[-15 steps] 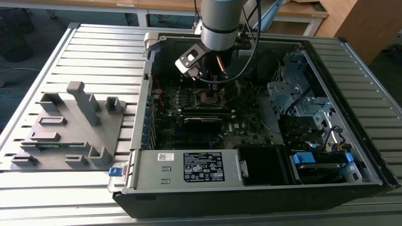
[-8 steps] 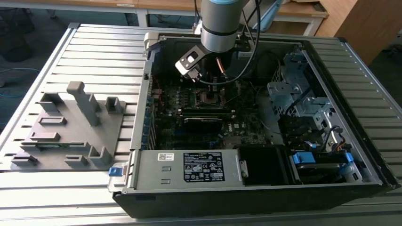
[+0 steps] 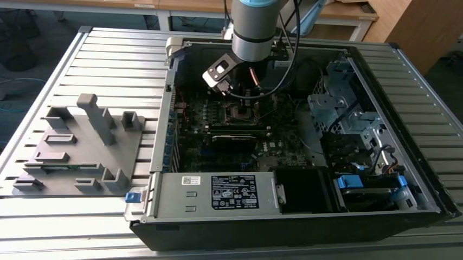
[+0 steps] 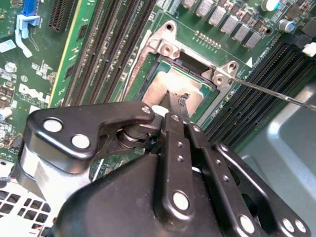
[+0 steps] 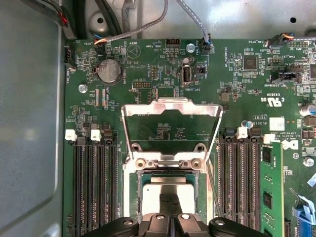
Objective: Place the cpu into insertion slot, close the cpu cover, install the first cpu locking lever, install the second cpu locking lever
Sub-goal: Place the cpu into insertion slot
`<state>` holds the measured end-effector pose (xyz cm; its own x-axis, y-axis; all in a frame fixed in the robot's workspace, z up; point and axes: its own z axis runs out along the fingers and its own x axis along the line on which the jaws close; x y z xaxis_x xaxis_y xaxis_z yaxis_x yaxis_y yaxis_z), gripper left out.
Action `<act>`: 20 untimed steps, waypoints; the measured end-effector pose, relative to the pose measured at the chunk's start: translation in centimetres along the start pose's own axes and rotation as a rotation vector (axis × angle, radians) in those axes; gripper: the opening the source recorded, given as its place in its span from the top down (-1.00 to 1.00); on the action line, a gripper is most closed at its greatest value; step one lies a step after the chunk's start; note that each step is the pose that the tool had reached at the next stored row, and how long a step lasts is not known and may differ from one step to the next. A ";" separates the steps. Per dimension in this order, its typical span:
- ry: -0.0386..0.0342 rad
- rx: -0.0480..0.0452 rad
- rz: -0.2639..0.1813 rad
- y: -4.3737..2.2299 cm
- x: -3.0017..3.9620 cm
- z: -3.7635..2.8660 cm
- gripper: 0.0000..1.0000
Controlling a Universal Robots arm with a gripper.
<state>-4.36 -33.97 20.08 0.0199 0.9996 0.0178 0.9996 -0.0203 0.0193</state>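
In the first wrist view the cpu cover (image 5: 170, 103), a silver frame with an open middle, stands flipped open beyond the insertion slot (image 5: 132, 195). The cpu (image 5: 157, 190) lies flat in the slot, its dull silver face up. My gripper (image 5: 170, 203) hangs right over the cpu with its two thin black fingertips pressed close together at the chip's face. The second wrist view shows the same: gripper (image 4: 177, 99) tips on the cpu (image 4: 160, 84) inside the insertion slot (image 4: 148, 64). In the exterior view the gripper (image 3: 246, 100) reaches down into the open computer case onto the slot (image 3: 242, 112).
A thin wire locking lever (image 4: 276, 95) sticks out from the socket's corner over black memory slots (image 4: 256, 118). More memory slots (image 5: 94, 182) flank the socket on both sides. The case (image 3: 304, 216) lies on a slatted metal table beside a grey fixture (image 3: 79, 146).
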 end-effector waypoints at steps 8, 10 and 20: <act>-0.0010 0.0006 0.000 -0.01 -0.02 0.21 0.80; -0.0009 0.0005 0.000 -0.01 -0.02 0.23 0.80; -0.0011 0.0006 0.000 -0.03 -0.04 0.42 0.80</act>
<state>-4.38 -34.00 19.67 0.0200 0.9997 0.0167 0.9996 -0.0203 0.0188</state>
